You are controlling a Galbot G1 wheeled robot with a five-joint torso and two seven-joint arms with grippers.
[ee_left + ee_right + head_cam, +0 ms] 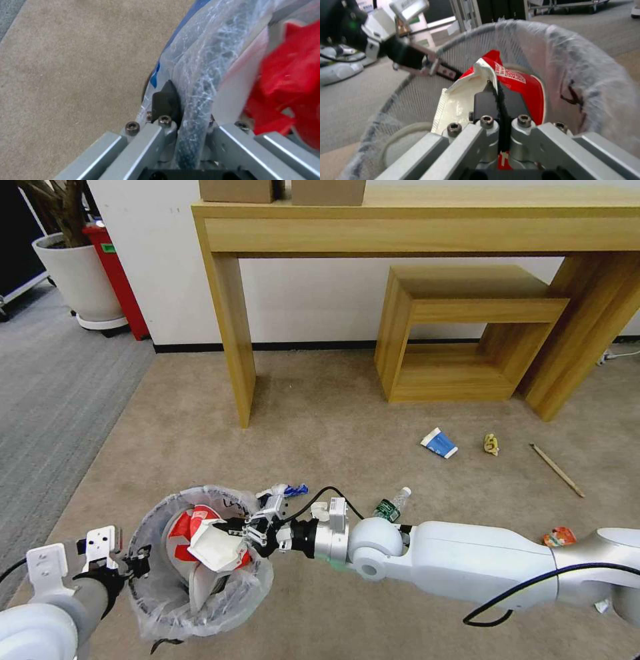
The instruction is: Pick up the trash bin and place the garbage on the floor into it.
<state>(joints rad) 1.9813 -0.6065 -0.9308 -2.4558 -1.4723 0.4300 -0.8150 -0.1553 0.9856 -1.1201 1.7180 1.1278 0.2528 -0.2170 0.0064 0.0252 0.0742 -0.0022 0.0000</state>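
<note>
Hanging over the bin [193, 560] mouth, a red-and-white wrapper [506, 82] sat pinched in the right gripper [257, 530]. Opposite it, the left gripper [137, 565] clamped the rim, lifting the bin off the carpet [320, 407]. Released too near the rim, the wrapper could snag the liner [203, 82] and tumble out.

One trash bin [200, 567], two robot arms, one red-and-white wrapper [212, 543], one clear bottle [392, 505], one blue-white carton [439, 443], one yellow scrap [491, 444], one wooden stick [557, 469], one orange wrapper [559, 537], two cardboard boxes [237, 189]
</note>
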